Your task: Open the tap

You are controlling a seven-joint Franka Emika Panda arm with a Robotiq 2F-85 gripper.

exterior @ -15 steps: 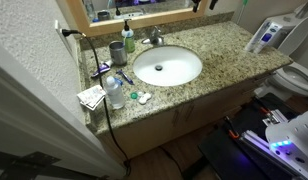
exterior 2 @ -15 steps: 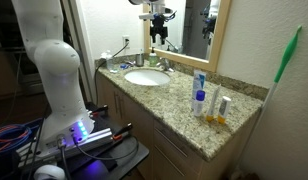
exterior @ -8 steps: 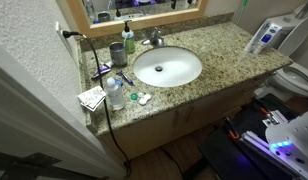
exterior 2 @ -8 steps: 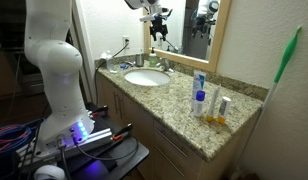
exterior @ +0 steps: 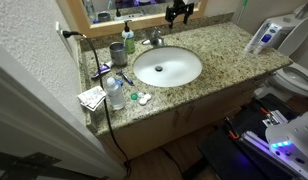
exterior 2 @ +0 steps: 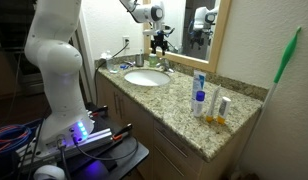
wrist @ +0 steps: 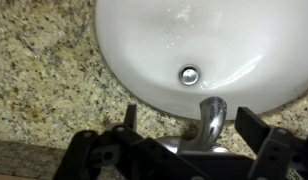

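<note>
The tap [wrist: 211,120] is a small chrome faucet at the back of the white oval sink [wrist: 154,30]. In the wrist view its spout rises between my two black fingers, and my gripper [wrist: 194,128] is open around it without touching. In both exterior views the gripper [exterior: 178,12] [exterior 2: 161,40] hangs just above the tap [exterior: 154,38] [exterior 2: 165,64] in front of the mirror. The lever handle is hidden under the gripper body in the wrist view. The sink [exterior: 167,67] [exterior 2: 146,77] is dry, with no water running.
A green soap bottle [exterior: 128,36] and a grey cup [exterior: 117,52] stand beside the tap. A water bottle [exterior: 114,92] and small items lie at the counter end. Tubes and bottles [exterior 2: 200,96] stand on the granite counter [exterior: 219,50]. The mirror frame is close behind.
The gripper has come down from the top of the picture to just above the tap. Nothing on the counter has moved.
</note>
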